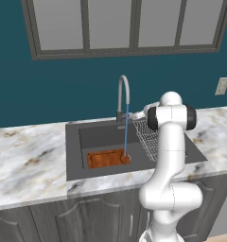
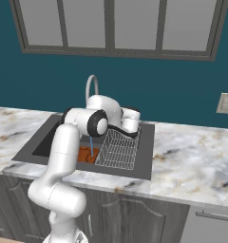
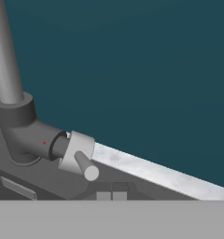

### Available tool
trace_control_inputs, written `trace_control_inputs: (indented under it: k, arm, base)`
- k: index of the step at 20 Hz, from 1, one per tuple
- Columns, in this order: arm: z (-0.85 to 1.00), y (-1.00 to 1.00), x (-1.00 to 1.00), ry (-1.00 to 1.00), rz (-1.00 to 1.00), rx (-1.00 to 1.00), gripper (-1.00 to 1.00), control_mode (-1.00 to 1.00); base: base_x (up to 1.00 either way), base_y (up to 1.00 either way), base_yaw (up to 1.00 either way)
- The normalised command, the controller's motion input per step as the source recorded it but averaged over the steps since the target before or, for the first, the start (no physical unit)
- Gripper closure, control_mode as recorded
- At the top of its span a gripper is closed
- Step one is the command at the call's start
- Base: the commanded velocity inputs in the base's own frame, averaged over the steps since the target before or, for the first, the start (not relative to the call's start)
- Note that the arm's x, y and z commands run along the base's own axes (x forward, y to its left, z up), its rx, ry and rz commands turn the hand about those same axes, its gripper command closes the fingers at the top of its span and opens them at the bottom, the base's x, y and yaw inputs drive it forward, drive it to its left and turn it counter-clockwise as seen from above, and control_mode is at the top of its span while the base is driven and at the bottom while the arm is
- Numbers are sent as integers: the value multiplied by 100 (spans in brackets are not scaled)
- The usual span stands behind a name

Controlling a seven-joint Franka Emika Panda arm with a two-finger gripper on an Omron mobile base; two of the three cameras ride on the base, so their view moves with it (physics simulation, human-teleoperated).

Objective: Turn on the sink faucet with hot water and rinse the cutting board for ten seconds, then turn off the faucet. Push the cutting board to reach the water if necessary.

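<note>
water (image 1: pixel 126 132) running onto cutting board (image 1: pixel 107 158); my pincer (image 3: pixel 111 195) near-closed, empty, just below faucet lever (image 3: pixel 84 165). hold off, then nudge lever gently.

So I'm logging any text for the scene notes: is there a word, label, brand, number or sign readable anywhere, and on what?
None: no readable text in any view.
The sink faucet base carries a tiny red dot, a mark and no letter.
The wall plate right of the sink is blank.
The cutting board, under the water, is plain wood.

Base views flanking sink (image 1: pixel 73 142); hand view close
</note>
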Motion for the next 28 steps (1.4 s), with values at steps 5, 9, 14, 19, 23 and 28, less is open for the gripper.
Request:
trace_control_inputs:
  k: [5,9,14,19,23,28]
  arm:
    - [0,0,0,0,0,0,100,-100]
    - [0,0,0,0,0,0,100,-100]
    - [0,0,0,0,0,0,100,-100]
    - [0,0,0,0,0,0,100,-100]
    - [0,0,0,0,0,0,100,-100]
    - [0,0,0,0,0,0,100,-100]
  base:
    - [0,0,0]
    - [0,0,0]
    - [0,0,0]
    - [0,0,0]
    - [0,0,0]
    - [0,0,0]
